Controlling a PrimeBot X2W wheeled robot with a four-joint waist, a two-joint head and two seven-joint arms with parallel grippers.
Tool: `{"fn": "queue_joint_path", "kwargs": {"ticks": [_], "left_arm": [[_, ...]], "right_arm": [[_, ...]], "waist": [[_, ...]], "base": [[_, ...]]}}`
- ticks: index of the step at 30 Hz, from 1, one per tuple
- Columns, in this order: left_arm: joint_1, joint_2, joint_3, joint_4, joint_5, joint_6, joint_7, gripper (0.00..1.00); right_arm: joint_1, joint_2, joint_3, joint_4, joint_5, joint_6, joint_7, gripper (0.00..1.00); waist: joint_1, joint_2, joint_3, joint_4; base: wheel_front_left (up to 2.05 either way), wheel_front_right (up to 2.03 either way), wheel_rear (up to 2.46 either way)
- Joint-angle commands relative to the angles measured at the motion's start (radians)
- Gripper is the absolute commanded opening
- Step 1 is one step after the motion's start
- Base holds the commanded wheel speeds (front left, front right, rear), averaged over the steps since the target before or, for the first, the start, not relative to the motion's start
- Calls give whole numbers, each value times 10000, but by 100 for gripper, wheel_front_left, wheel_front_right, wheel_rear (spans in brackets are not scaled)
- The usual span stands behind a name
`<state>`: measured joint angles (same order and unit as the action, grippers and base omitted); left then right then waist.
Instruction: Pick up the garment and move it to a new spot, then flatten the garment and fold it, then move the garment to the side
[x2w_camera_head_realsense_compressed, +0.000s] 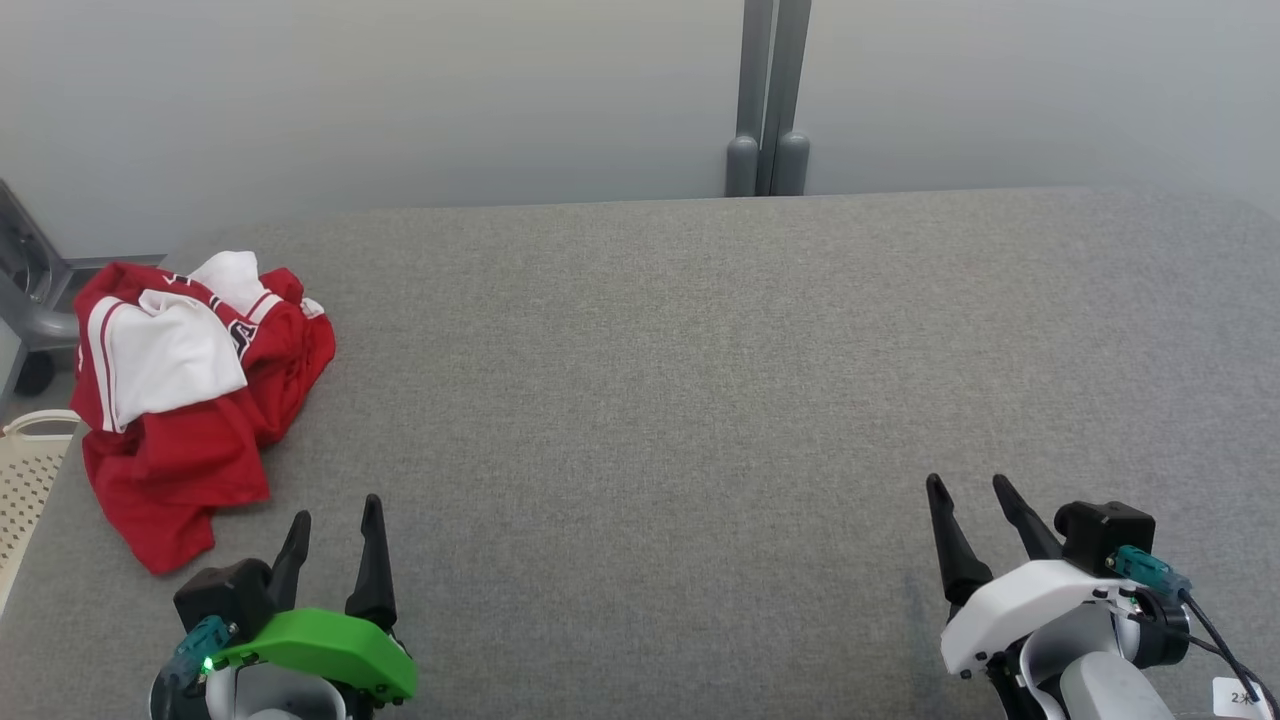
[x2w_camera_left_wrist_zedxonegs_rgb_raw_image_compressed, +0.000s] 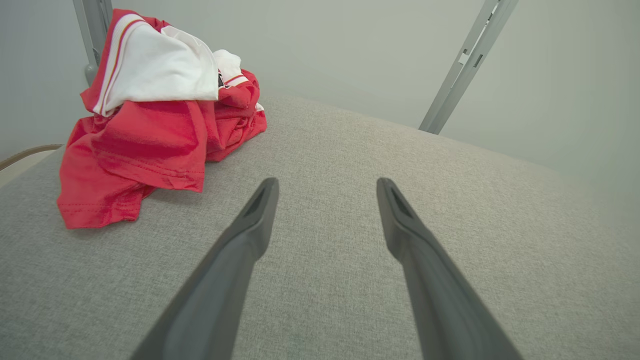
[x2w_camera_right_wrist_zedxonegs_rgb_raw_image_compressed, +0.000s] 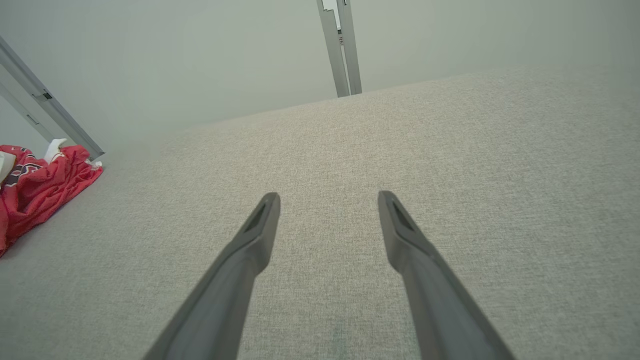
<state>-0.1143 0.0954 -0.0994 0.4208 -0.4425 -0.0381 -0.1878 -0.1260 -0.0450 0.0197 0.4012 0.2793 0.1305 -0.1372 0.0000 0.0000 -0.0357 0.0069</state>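
The garment (x2w_camera_head_realsense_compressed: 190, 400), a red jersey with white panels and stripes, lies crumpled in a heap at the left edge of the grey table (x2w_camera_head_realsense_compressed: 700, 400). In the left wrist view the garment (x2w_camera_left_wrist_zedxonegs_rgb_raw_image_compressed: 150, 120) sits ahead and to the left of the fingers, apart from them. My left gripper (x2w_camera_head_realsense_compressed: 335, 512) hovers above the table at the near left, open and empty, just short of the heap's near hem. At the near right my right gripper (x2w_camera_head_realsense_compressed: 972, 482) also stands open with nothing in it, far from the garment (x2w_camera_right_wrist_zedxonegs_rgb_raw_image_compressed: 35, 192).
A cream perforated basket (x2w_camera_head_realsense_compressed: 25, 480) stands off the table's left edge. A grey metal post (x2w_camera_head_realsense_compressed: 768, 100) rises behind the far edge against a pale wall. Grey frame parts (x2w_camera_head_realsense_compressed: 30, 290) sit at the far left.
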Motion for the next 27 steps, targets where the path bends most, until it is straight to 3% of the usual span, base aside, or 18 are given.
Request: {"fn": "queue_joint_path", "kwargs": {"ticks": [1,27], "left_arm": [[-230,87,-9,19,252,-43,-116,100],[-425,187,-224,707,1579,24,-684,100]], "right_arm": [[-164,-59,26,34,-333,2,-109,100],[-413,-72,214,575,-2253,2,-521,100]], "waist": [[0,0,-14,-6],[0,0,-70,14]], "base": [[0,0,0],[0,0,0]]}}
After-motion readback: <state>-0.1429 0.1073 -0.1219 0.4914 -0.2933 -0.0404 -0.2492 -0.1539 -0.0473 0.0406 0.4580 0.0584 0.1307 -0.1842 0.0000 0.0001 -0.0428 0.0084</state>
